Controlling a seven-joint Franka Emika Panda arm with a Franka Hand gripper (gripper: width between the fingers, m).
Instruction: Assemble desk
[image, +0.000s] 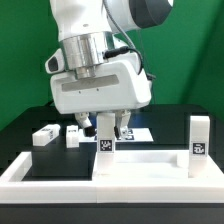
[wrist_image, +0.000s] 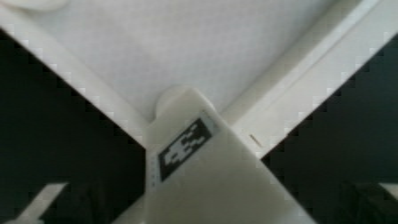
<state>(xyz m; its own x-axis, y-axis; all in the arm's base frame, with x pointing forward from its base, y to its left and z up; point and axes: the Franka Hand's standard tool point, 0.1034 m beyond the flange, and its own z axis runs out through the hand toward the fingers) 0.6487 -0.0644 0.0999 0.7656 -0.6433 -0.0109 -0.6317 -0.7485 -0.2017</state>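
The desk's flat white slab (image: 150, 160) lies on the black table inside the rim. One white leg block (image: 105, 141) stands upright on the slab's corner toward the exterior view's left, its tag facing the camera. My gripper (image: 110, 127) hangs just above it, straddling its top. In the wrist view the same leg (wrist_image: 199, 165) rises between the fingers, with the slab (wrist_image: 196, 55) behind it. Dark gaps separate the leg from a finger (wrist_image: 45, 204), so the gripper (wrist_image: 214, 208) is open and holds nothing. A second leg (image: 199, 140) stands upright on the slab's corner at the exterior view's right.
Two loose leg blocks (image: 43, 136) (image: 73, 135) lie on the black table at the exterior view's left. The long white raised border rim (image: 60, 180) runs along the front and sides. The marker board (image: 138, 131) shows partly behind the gripper.
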